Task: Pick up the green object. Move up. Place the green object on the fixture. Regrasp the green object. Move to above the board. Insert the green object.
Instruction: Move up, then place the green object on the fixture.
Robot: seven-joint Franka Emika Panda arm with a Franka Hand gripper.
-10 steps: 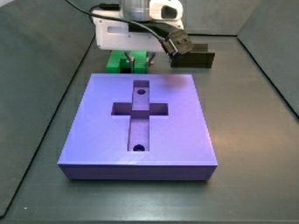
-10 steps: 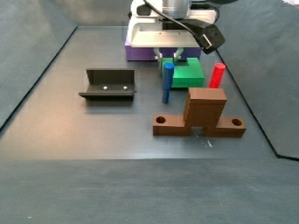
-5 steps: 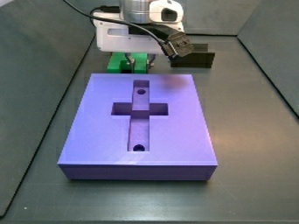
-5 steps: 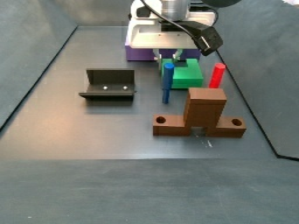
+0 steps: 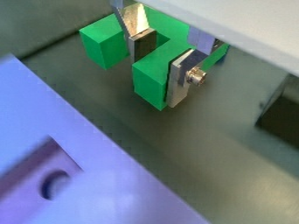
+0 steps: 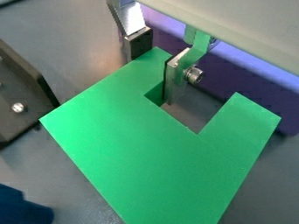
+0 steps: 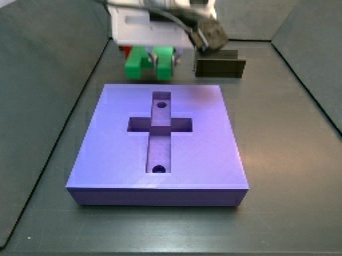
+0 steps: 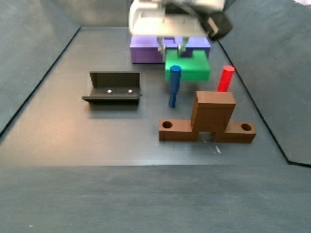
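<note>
Two fingers (image 6: 177, 77) of the gripper (image 5: 160, 54) were clamped across one wall of the green object (image 7: 148, 62), near the top of that frame, behind the board (image 7: 174, 150). You needed a straight vertical lift, clear of the blue peg (image 8: 174, 86), before heading to the fixture (image 8: 113, 88).

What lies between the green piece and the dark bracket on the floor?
Only bare dark floor: in a side view the green piece, held up in the tool, and the bracket stand apart with nothing between them.
</note>
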